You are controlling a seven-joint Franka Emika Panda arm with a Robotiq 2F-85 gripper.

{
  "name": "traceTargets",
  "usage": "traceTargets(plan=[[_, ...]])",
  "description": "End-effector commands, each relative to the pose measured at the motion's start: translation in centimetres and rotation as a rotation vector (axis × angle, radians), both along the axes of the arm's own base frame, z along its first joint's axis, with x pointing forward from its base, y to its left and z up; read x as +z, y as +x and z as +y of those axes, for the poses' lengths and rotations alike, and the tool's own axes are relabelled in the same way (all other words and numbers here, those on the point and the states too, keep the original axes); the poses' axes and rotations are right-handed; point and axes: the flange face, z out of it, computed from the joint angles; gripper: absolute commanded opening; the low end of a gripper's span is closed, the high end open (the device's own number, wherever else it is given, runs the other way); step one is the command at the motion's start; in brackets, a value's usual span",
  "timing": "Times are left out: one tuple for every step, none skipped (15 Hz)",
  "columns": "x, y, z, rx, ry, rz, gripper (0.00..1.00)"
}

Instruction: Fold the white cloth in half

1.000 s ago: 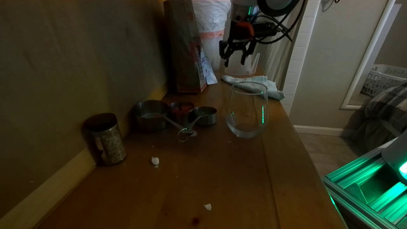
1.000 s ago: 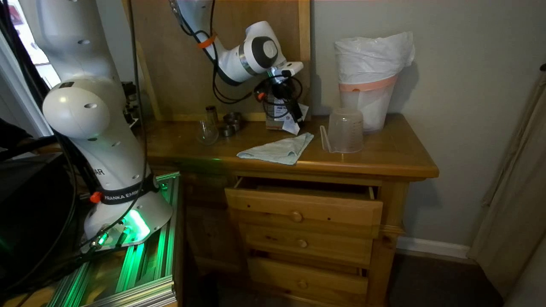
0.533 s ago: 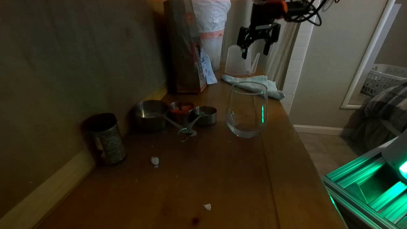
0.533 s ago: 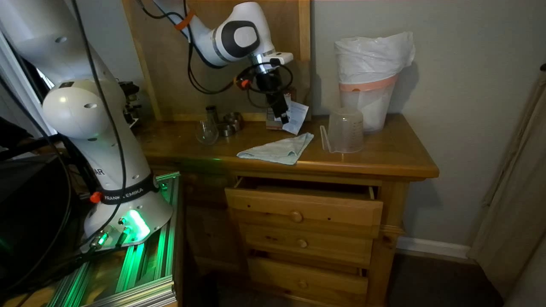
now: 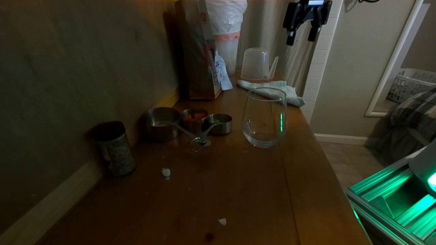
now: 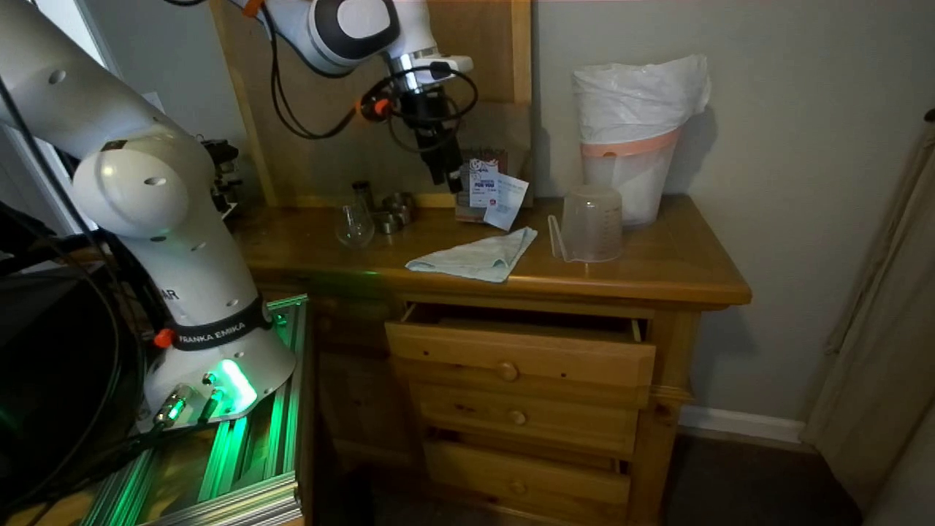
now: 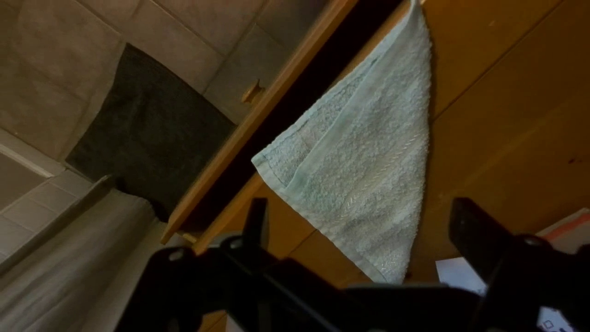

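The white cloth lies on the wooden desk in a folded, roughly triangular shape, with one layer's edge just inside the other. It shows in both exterior views [image 5: 289, 92] [image 6: 475, 257], partly behind the glass in one of them. In the wrist view the cloth [image 7: 368, 161] looks pale blue-white, with its long edge along the desk's front edge. My gripper [image 5: 301, 38] hangs well above the desk, apart from the cloth; it also shows in an exterior view [image 6: 448, 183]. In the wrist view its fingers [image 7: 361, 207] are spread wide with nothing between them.
A clear glass [image 5: 264, 132] stands near the cloth. A plastic jug [image 6: 592, 226] and a lined bin [image 6: 632, 172] stand beyond it. A paper bag [image 5: 201, 61] with papers [image 6: 505, 201] is behind. Metal cups [image 5: 161, 124] sit by the wall. The top drawer [image 6: 518, 358] is pulled out.
My gripper has moved up and back toward the robot's base, away from the paper bag and papers. It stays open. The cloth has not visibly moved.
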Motion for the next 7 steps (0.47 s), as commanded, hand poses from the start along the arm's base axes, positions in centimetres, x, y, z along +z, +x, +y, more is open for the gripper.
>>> traceTargets(plan=[[0.7,-0.6,-0.3,0.003,-0.003,0.006,1.0],[1.3,-1.1,-0.5,0.004,-0.003,0.006,1.0],[1.7,-1.5,-0.6,0.006,-0.003,0.001,1.0],[1.8,-1.7,-0.7,0.007,-0.003,-0.002,1.0],[1.8,-1.9,-0.8,0.007,-0.003,-0.003,1.0],[1.7,-1.9,-0.8,0.007,-0.003,-0.001,1.0],[1.7,-1.9,-0.8,0.008,-0.003,-0.001,1.0]])
